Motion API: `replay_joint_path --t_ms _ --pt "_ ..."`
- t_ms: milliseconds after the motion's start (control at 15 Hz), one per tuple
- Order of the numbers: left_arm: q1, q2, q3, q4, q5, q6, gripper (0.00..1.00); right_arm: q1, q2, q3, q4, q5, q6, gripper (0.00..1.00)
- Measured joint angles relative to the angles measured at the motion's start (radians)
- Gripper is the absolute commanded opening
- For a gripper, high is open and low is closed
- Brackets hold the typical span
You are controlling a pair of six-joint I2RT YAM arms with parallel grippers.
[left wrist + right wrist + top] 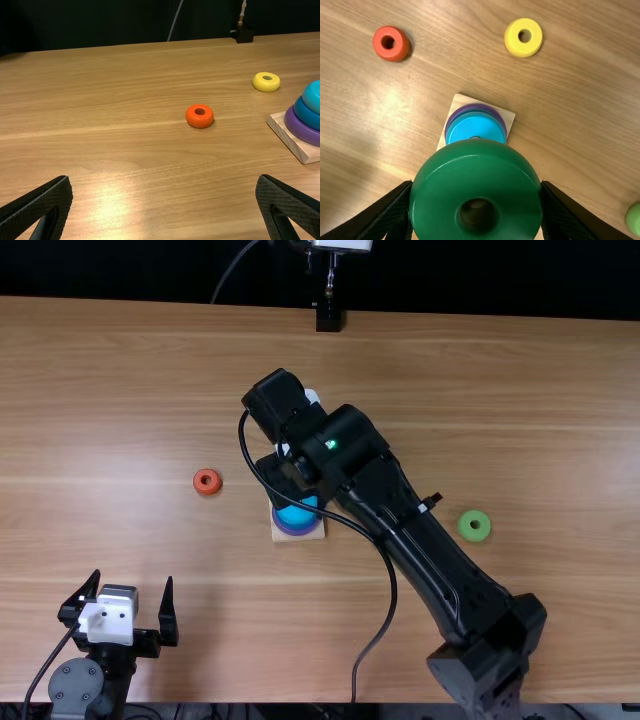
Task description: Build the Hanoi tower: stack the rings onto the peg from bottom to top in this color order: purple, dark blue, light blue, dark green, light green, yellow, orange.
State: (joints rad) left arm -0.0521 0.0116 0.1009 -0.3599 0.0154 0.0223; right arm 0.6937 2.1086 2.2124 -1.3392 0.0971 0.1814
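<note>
My right gripper (287, 480) is over the wooden base (298, 536). In the right wrist view this gripper (477, 205) is shut on the dark green ring (477, 172), held above the stack. Purple (303, 131), dark blue (307, 115) and light blue (314, 96) rings are stacked on the base, the light blue topmost. My left gripper (134, 590) stands open at the table's near left; its fingers are wide apart in its own view too, where the gripper (165, 202) holds nothing. On the table lie orange (207, 481), yellow (266, 82) and light green (475, 526) rings.
The right arm stretches diagonally across the middle of the table (120, 420), a loose cable beside it. The light green ring lies to the right of that arm. A small black stand (328, 316) is at the far edge.
</note>
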Motion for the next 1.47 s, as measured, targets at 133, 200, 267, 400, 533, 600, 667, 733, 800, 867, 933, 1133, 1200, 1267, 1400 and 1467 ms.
replay_joint_path --t_ms 133,200,267,400,533,600,667,733,800,867,933,1133,1200,1267,1400,1467 --pt "0.0 0.0 0.0 0.0 -0.001 0.0 1.0 0.0 0.005 0.0 0.0 0.0 0.0 0.0" --pt "0.0 0.0 0.0 0.0 0.0 0.0 1.0 0.0 0.01 0.0 -0.001 0.0 0.0 0.0" --pt "0.0 0.0 0.0 0.0 0.0 0.0 1.0 0.0 0.02 0.002 0.0 0.0 0.001 0.36" --pt "0.0 0.0 0.0 0.0 0.0 0.0 1.0 0.0 0.039 0.002 -0.002 0.0 0.003 0.92" --pt "0.0 0.0 0.0 0.0 -0.001 0.0 1.0 0.0 0.039 0.002 0.002 0.0 0.004 1.0" --pt "0.0 0.0 0.0 0.0 0.0 0.0 1.0 0.0 0.039 0.002 0.003 0.0 0.005 1.0" --pt "0.0 0.0 0.0 0.0 0.0 0.0 1.0 0.0 0.039 0.002 0.012 0.0 0.005 1.0" --pt "0.0 0.0 0.0 0.0 0.0 0.0 1.0 0.0 0.039 0.002 0.047 0.0 0.006 1.0" --pt "0.0 0.0 0.0 0.0 0.0 0.0 1.0 0.0 0.039 0.002 0.106 0.0 0.006 1.0" --pt "0.0 0.0 0.0 0.0 0.0 0.0 1.0 0.0 0.039 0.002 0.173 0.0 0.006 1.0" --pt "0.0 0.0 0.0 0.001 0.0 0.0 1.0 -0.002 0.039 0.002 0.227 0.001 0.006 1.0" --pt "0.0 0.0 0.0 0.0 0.0 0.0 1.0 -0.067 -0.093 -0.129 0.455 0.0 0.003 1.0" --pt "0.0 0.0 0.0 0.0 0.0 0.0 1.0 -0.123 -0.165 -0.215 0.55 0.0 0.001 1.0" --pt "0.0 0.0 0.0 0.0 0.0 0.0 1.0 -0.206 -0.246 -0.332 0.666 0.001 0.0 1.0" --pt "0.0 0.0 0.0 0.0 0.0 0.0 1.0 -0.345 -0.369 -0.562 0.823 0.014 -0.003 1.0" --pt "0.0 0.0 0.0 0.0 0.0 0.0 1.0 -0.395 -0.42 -0.69 0.9 0.018 -0.005 1.0"
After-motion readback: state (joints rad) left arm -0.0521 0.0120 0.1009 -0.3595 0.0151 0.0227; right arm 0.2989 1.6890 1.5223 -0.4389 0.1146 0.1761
